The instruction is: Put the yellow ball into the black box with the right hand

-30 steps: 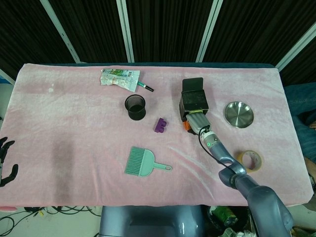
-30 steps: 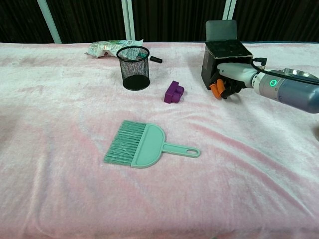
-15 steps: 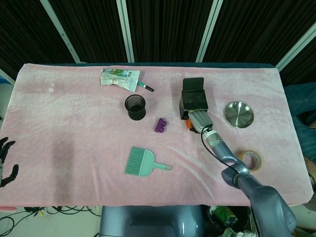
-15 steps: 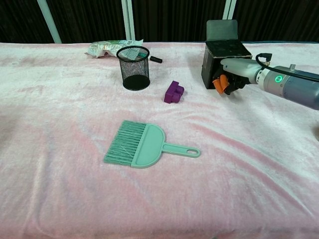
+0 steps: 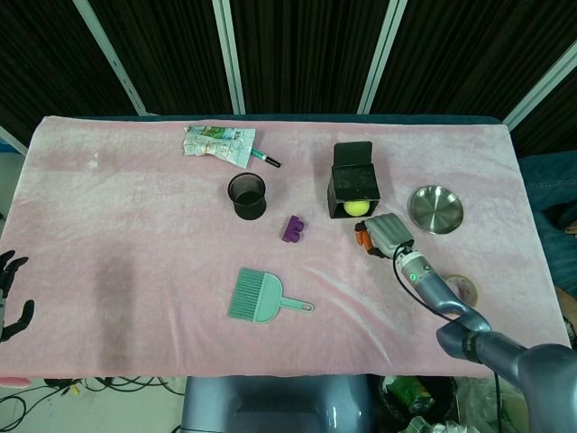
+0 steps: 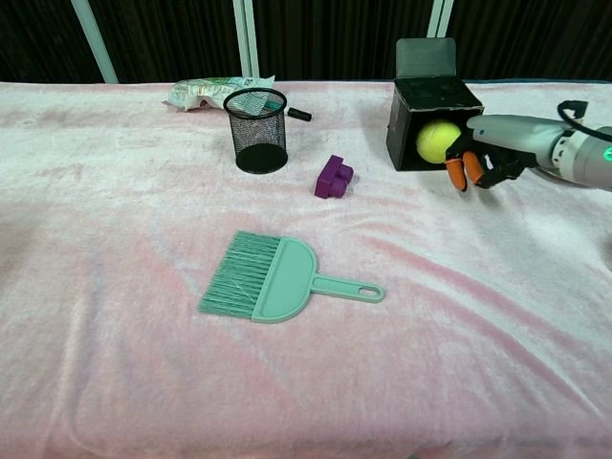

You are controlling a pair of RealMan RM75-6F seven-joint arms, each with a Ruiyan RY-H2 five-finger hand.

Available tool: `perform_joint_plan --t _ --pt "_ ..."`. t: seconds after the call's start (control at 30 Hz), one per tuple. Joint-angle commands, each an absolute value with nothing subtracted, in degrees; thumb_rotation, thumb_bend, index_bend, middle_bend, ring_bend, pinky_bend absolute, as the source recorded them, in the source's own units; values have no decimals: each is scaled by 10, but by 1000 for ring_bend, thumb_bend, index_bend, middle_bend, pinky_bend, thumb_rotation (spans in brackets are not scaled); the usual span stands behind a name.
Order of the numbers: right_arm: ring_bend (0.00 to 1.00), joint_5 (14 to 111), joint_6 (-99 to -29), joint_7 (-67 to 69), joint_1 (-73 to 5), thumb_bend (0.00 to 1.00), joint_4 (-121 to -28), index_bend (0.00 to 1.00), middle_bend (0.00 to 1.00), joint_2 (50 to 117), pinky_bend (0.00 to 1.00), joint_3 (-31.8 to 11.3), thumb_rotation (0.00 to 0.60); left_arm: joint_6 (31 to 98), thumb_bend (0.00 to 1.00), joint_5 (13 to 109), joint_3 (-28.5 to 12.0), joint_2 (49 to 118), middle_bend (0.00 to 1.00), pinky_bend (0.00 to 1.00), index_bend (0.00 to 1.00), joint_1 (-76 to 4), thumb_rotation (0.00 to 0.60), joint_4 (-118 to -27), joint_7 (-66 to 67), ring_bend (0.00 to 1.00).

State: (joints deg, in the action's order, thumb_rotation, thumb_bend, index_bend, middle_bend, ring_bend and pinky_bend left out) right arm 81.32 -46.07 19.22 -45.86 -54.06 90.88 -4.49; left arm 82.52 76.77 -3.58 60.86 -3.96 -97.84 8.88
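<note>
The yellow ball (image 5: 357, 207) (image 6: 437, 140) lies inside the black box (image 5: 352, 173) (image 6: 430, 96), showing in the box's open front. The box stands on the pink cloth with its lid flipped up behind it. My right hand (image 5: 383, 233) (image 6: 492, 153) hovers just right of the box's opening and holds nothing. Its orange fingertips (image 6: 459, 170) sit close to the box's front corner, apart from the ball. My left hand (image 5: 9, 293) hangs off the table's near left edge with its fingers spread, far from everything.
A black mesh cup (image 5: 248, 196) (image 6: 256, 130), a purple block (image 5: 293, 229) (image 6: 333, 176) and a teal hand brush (image 5: 261, 298) (image 6: 277, 279) lie left of the box. A steel bowl (image 5: 436, 208) and a tape roll (image 5: 460, 289) sit to its right. A packet (image 5: 219, 142) lies at the back.
My right hand pulled back from the box's opening toward the right and front. The yellow ball, hidden behind the hand before, now rests in the box by itself.
</note>
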Motion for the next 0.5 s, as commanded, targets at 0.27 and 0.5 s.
perform_joint_plan --t 0.27,0.5 --pt "196 743 -678 3 -241 249 -975 117 131 601 254 8 600 825 428 770 -36 608 68 0 158 -41 600 -980 86 40" --pt "172 805 -837 -13 -140 235 -942 104 97 638 229 31 600 829 428 777 -34 608 68 0 158 -40 600 -980 85 40"
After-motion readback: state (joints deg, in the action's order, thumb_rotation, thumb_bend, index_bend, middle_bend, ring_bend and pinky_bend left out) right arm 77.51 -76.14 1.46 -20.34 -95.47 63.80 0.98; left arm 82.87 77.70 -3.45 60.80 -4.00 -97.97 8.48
